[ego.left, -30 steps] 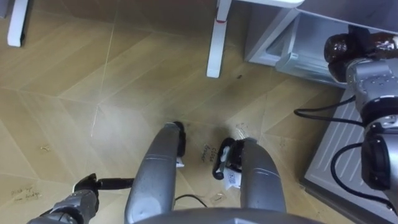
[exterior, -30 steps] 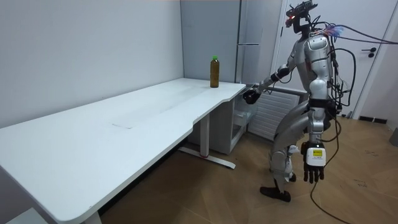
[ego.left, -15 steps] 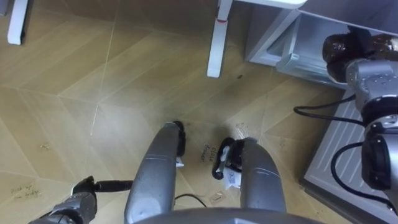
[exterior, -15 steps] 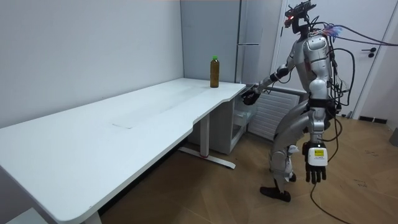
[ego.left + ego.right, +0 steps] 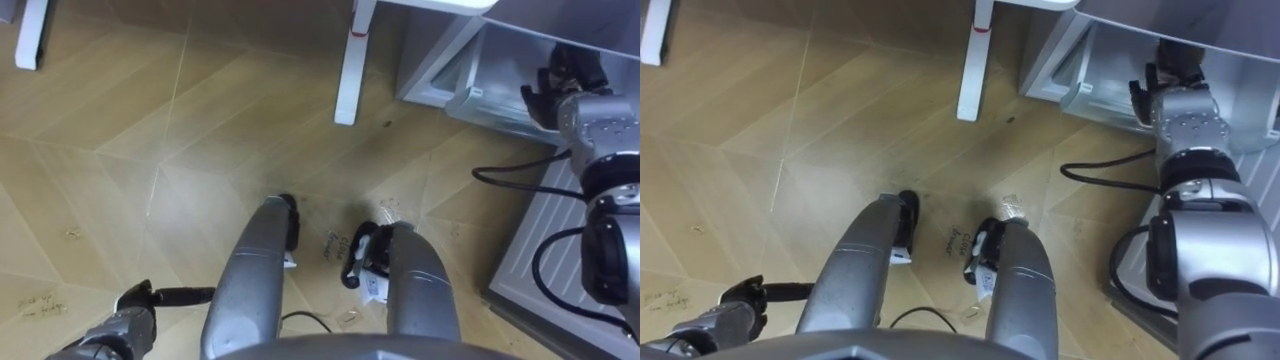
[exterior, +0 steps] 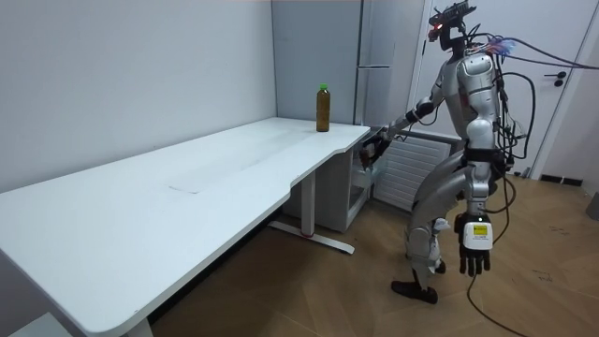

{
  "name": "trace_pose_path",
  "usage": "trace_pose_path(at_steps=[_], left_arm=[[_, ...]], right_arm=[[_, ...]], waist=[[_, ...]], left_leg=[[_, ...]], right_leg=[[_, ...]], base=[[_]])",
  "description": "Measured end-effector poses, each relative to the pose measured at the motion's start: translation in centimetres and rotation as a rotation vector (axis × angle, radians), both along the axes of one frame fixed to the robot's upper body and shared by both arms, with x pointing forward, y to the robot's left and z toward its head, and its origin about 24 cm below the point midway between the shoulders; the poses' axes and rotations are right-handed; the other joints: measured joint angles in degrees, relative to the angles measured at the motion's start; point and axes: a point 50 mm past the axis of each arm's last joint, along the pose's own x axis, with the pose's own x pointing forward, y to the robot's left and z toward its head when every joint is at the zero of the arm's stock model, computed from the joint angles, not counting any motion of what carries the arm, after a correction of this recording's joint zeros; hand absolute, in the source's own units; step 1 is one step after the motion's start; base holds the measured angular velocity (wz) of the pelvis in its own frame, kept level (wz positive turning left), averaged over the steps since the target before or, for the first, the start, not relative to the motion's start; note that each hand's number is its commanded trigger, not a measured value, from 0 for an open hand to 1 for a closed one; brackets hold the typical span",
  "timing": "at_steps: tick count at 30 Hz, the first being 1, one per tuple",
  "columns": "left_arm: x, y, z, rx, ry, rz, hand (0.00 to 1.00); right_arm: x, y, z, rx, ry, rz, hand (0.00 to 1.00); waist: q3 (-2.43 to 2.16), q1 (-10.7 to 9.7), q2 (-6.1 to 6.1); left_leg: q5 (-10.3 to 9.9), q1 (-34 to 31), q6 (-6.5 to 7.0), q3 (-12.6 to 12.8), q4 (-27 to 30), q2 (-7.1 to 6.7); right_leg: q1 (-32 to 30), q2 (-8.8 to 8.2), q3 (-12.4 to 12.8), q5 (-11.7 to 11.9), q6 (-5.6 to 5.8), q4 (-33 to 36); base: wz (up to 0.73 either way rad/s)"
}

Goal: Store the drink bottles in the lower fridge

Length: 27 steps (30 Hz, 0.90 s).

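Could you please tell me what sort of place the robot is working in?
Probably an office or lab room rather than a home kitchen: a long white desk, a tall grey fridge beside it, and a wood floor.

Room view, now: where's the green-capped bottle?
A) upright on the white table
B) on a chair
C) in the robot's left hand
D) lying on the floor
A: the green-capped bottle stands upright near the far corner of the white table, while the left hand hangs at the robot's side with straight fingers, holding nothing.
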Motion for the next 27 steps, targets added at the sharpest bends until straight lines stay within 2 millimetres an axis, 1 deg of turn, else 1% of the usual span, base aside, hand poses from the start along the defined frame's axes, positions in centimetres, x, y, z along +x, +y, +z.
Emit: trace_pose_path(at_steps=[14, 19, 21, 25, 27], left_arm=[[0.1, 0.0, 0.0, 0.005, -0.008, -0.007, 0.0], [0.2, 0.1, 0.1, 0.002, -0.018, 0.001, 0.0], [0.1, 0.1, 0.0, 0.0, -0.017, 0.002, 0.0], [0.0, 0.1, 0.0, -0.005, -0.018, 0.008, 0.0], [-0.1, 0.0, 0.0, -0.016, -0.016, 0.005, 0.0]], right_arm=[[0.0, 0.0, 0.0, 0.005, -0.017, 0.003, 0.0], [-0.3, -0.1, -0.4, -0.004, -0.026, 0.009, 0.0], [-0.7, -0.3, -0.9, -0.021, -0.029, 0.019, 0.0], [-1.0, -0.5, -1.5, -0.025, -0.043, 0.03, 0.0], [-1.4, -0.6, -2.2, -0.023, -0.045, 0.042, 0.0]], waist=[[0.01, -0.04, 0.11], [0.11, 0.03, 0.82], [0.12, 0.19, 1.36], [0.1, 0.1, 1.61], [0.06, 0.02, 1.71]], left_leg=[[-0.01, 0.06, 0.02, 0.31, 0.01, 0.13], [0.0, 1.49, 0.02, 0.3, -0.76, 0.22], [0.0, 2.95, 0.02, 0.37, -1.61, 0.34], [0.0, 4.29, 0.04, 0.54, -2.66, 0.16], [0.0, 5.35, 0.04, 0.46, -3.23, 0.24]], right_leg=[[0.03, -0.01, 0.02, 0.0, -0.01, 0.02], [1.59, 0.07, -0.14, 0.05, 0.02, -0.88], [3.14, 0.07, -0.17, 0.21, 0.13, -1.97], [4.33, 0.12, -0.15, 0.23, 0.22, -2.8], [5.64, 0.05, -0.34, 0.34, 0.31, -3.8]], base=[[0.0], [0.0], [0.0], [0.0], [0.0]])
